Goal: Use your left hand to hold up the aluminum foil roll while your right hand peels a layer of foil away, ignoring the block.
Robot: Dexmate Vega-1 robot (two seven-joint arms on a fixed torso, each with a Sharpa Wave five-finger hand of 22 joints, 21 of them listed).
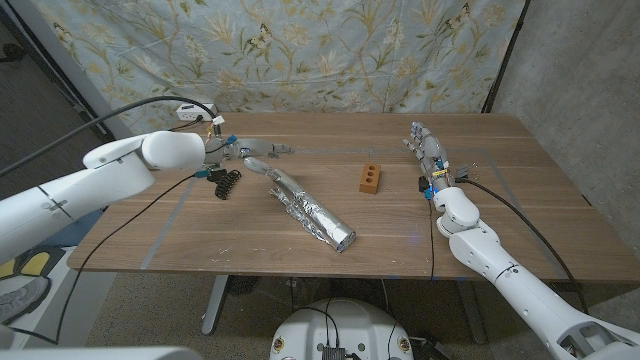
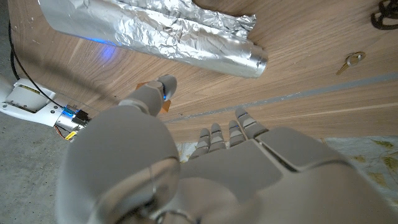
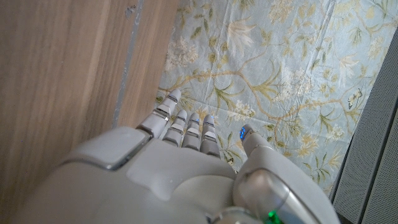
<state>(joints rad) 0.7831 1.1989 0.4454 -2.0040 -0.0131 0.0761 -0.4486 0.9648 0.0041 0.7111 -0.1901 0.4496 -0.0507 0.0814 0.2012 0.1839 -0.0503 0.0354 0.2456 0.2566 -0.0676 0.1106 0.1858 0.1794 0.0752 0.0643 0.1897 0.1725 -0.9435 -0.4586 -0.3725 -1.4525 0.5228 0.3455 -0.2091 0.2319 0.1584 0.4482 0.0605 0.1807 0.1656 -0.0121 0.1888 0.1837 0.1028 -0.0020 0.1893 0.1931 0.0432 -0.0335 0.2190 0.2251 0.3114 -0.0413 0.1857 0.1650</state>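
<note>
**Foil roll lying on the bench, both hands off it**

Right now your foil roll [image 1: 308,211] lies slantwise on the bench [image 1: 500,190], just left of the block [image 1: 371,178]. Your left hand [image 1: 250,150] sits beside the roll's far end, fingers apart, holding nothing. Your right hand [image 1: 425,148] stands well right of the block, fingers straight, holding nothing.
</note>
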